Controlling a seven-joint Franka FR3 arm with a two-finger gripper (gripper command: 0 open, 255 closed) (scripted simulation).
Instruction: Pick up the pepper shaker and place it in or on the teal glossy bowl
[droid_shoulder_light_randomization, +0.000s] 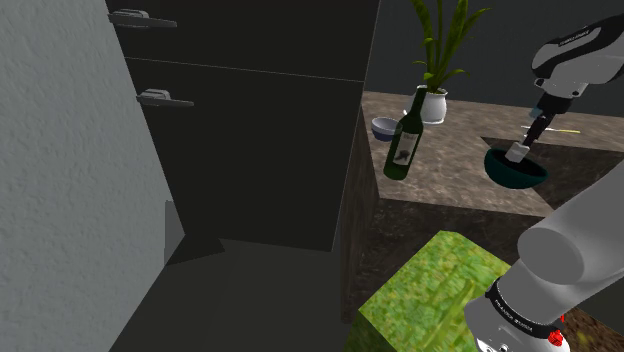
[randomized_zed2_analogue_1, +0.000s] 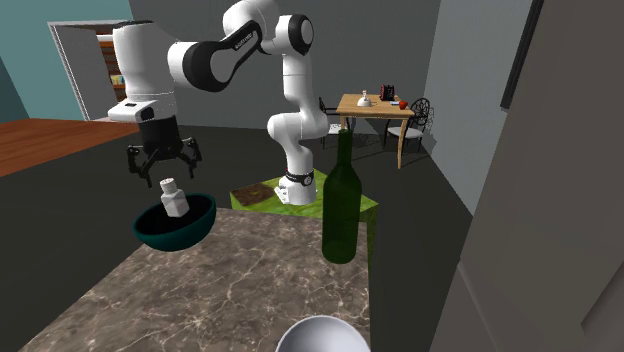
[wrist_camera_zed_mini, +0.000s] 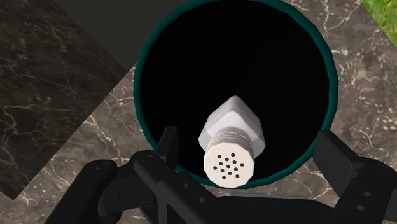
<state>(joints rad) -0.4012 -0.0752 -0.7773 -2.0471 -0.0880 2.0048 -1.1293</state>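
Marbled counter (randomized_zed2_analogue_1: 240, 290) carries a dark teal bowl (randomized_zed2_analogue_1: 190, 228) near its edge, and the white pepper shaker (randomized_zed2_analogue_1: 173, 197) sits inside it, leaning slightly, perforated cap up. Directly above hangs the black gripper (randomized_zed2_analogue_1: 163, 167) with its jaws spread wide, touching nothing. The wrist view shows the fingers (wrist_camera_zed_mini: 167, 145) either side of the cap, well clear. A green wine bottle (randomized_zed2_analogue_1: 341, 205) stands further along the counter, and a small pale bowl (droid_shoulder_light_randomization: 384, 127) and a potted plant (droid_shoulder_light_randomization: 436, 70) sit behind it.

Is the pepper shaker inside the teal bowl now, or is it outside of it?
Inside. The white pepper shaker sits within the rim of the teal bowl, and the open hand above does not touch it.
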